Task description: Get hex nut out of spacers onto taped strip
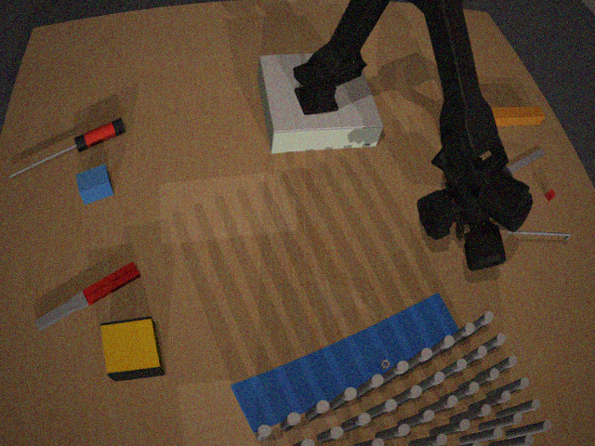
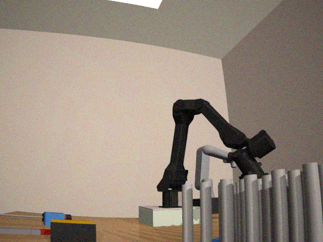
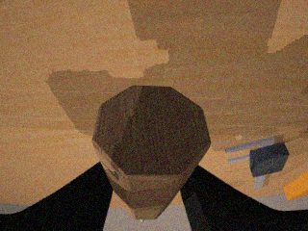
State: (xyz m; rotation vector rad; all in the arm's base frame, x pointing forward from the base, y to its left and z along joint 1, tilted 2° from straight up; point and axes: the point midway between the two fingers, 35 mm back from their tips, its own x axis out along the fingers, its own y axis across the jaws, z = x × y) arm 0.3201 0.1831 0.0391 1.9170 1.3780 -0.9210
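Observation:
A small nut appears on the blue taped strip, close to its spacer-side edge; whether it lies wholly on the tape is hard to tell. The spacers that show stand upright in slanting rows. My gripper is shut on a tool with a faceted wooden handle. The tool's thin metal rod points right and has a small bent tip. The gripper is beyond the strip's right end, clear of the spacers in the top view; spacers partly hide it in the exterior view.
An orange block, a small red cube and a dark block with grey prongs lie at the right. A screwdriver, blue block, red-handled tool and yellow-black box lie left. The arm stands on a pale box.

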